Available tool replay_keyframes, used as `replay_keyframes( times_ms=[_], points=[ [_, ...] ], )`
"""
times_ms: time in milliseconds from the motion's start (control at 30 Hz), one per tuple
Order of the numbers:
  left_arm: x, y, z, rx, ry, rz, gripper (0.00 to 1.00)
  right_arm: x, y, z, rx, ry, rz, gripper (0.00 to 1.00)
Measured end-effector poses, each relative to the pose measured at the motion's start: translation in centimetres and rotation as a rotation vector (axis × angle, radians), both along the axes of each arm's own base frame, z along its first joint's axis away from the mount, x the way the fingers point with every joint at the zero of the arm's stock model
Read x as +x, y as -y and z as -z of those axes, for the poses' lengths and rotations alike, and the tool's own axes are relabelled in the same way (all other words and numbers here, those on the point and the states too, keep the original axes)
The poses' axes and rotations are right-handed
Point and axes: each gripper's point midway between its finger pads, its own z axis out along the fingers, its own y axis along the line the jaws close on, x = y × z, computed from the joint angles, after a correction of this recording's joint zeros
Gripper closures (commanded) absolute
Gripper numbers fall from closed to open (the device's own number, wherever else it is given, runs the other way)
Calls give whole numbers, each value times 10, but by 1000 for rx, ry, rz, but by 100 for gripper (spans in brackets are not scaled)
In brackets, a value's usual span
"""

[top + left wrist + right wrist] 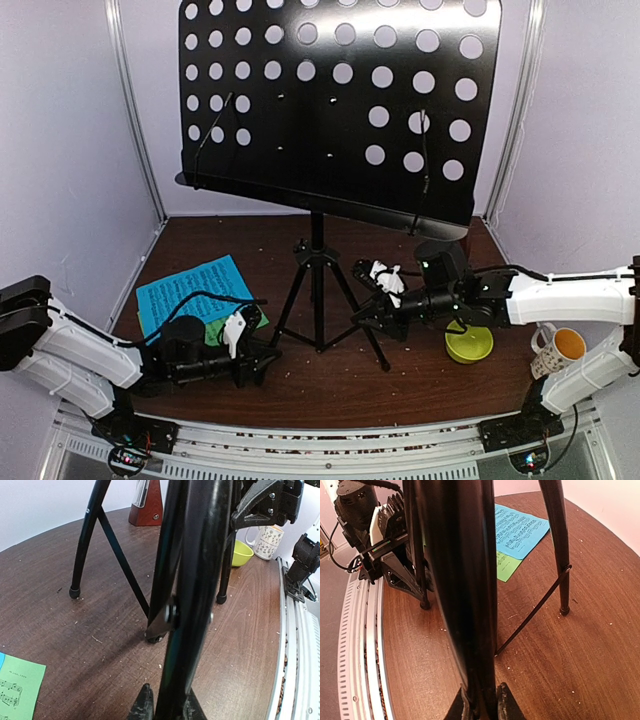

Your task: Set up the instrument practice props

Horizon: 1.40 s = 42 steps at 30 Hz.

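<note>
My left gripper (167,707) is pinched on the near-left leg (192,580) of the tripod music stand (330,100), with a finger pressed to either side of the black tube. My right gripper (482,705) clamps the near-right leg (465,580) the same way (both jaws are nearly together, with only the tube between them).

The stand is upright in the middle of the brown table (420,390), and the feet I can see are down on the wood. I'd call that part close to settled, though I have not let go.

Its perforated desk is bare. The blue sheet (190,290) lies flat on the table to the left of the tripod, overlapping the green sheet (17,685). The reddish-brown metronome (147,505) sits beyond the legs on the far side.

As I judge it, the sheets and perhaps the metronome are left to place. The yellow-green bowl (468,345) and the mug (555,347) on my right are none of my business.
</note>
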Motion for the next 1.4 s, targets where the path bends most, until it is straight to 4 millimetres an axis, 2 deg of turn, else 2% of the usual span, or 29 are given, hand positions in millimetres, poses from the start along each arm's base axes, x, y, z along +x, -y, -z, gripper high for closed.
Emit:
replay_keyframes(
  times_ms=[133,333,767,1133,1233,1400],
  points=[
    [4,2,5,-4,-8,-18,100,6,0,2,3,14,34,100],
    [26,16,7,-32,5,-83,100,34,2,-1,-7,57,150,100],
    [101,28,1,-40,31,-175,100,114,12,-4,-71,142,344,100],
    [162,29,-1,27,13,-209,100,178,14,-6,-128,160,393,100],
    [170,27,-1,33,7,-208,100,187,13,-7,-138,160,391,100],
    [168,23,-1,36,4,-197,100,186,12,-6,-137,154,372,100]
  ],
)
